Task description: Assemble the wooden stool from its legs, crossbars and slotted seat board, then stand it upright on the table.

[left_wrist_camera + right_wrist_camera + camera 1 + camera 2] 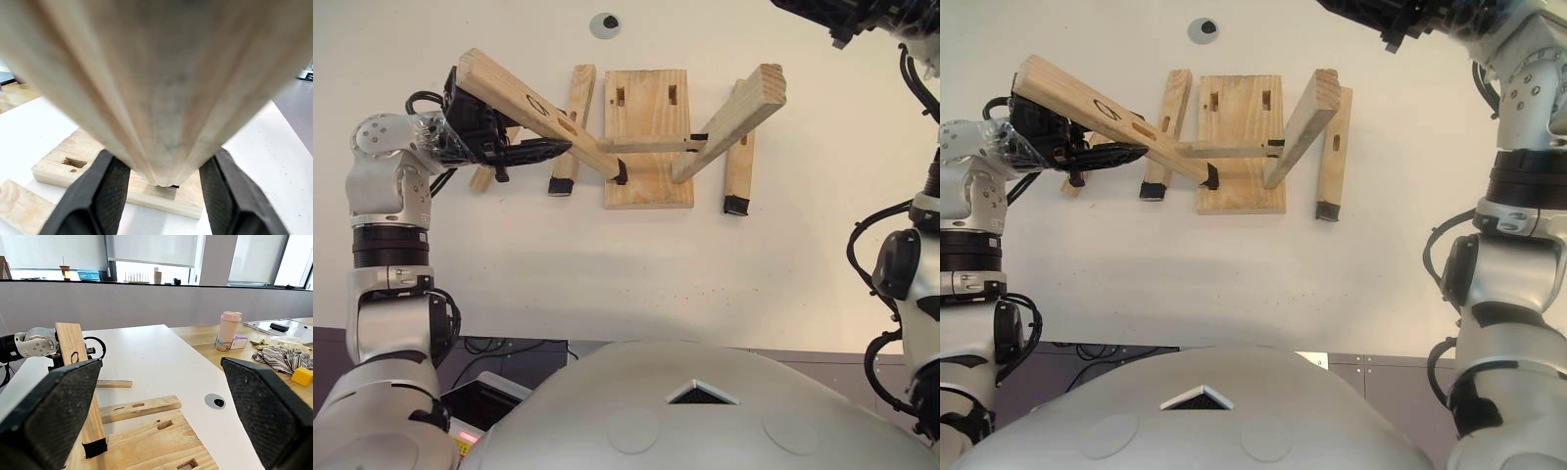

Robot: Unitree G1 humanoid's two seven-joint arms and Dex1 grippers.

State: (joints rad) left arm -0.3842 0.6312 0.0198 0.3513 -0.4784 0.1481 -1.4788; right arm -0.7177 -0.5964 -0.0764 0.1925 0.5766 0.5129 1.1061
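My left gripper is shut on a tilted wooden leg, its dark fingers pressing either side. A thin crossbar joins that leg to a second tilted leg; the second leg stands in the slotted seat board, which lies flat on the white table. Two more legs lie flat beside the board, and a loose crossbar lies near the left arm. My right gripper is raised at the far right, open, with nothing between its pads.
A grey round cap is set in the table beyond the board. In the right wrist view, a neighbouring wooden table carries a pink cup and cloth. The white table's near half is bare up to its front edge.
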